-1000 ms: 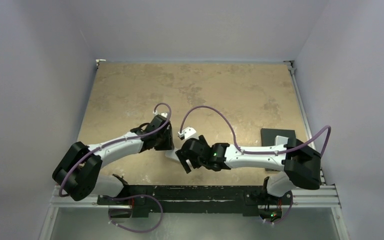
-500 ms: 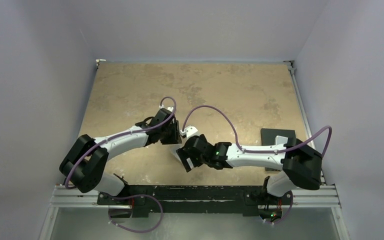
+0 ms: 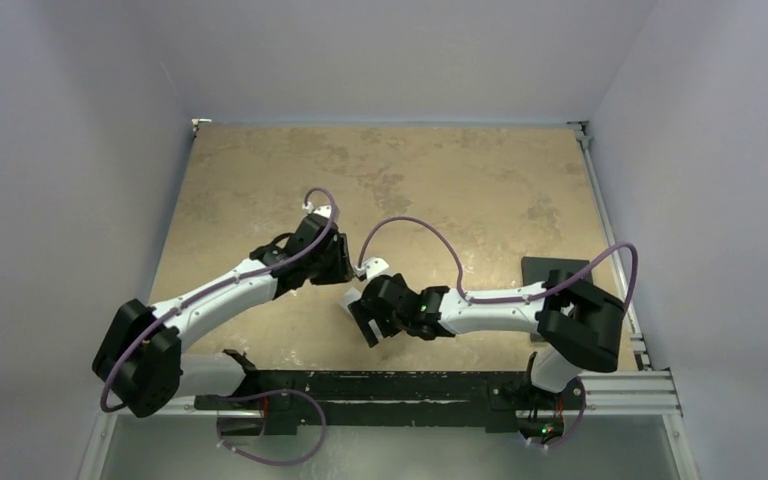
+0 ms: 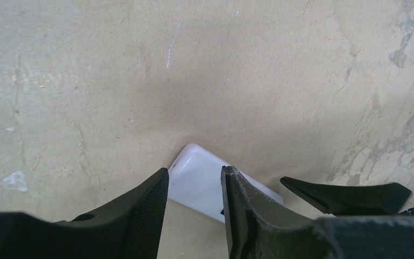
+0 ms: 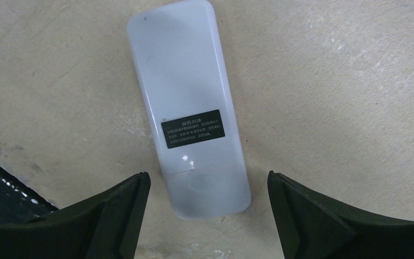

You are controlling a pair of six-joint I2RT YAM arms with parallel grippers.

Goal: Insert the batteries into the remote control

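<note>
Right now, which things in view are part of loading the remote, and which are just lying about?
Job: remote control, back up; left gripper and right gripper, both open by it. No batteries in view.
Lying about: dark pad, far right.

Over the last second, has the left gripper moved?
Yes. The left gripper has shifted slightly toward the far edge of the table, away from the black base rail.

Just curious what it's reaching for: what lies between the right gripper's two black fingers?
The flat white rectangular remote control, back side up on the tan table, lies between the fingers of the open right gripper, touching neither. The right wrist view shows it.
</note>
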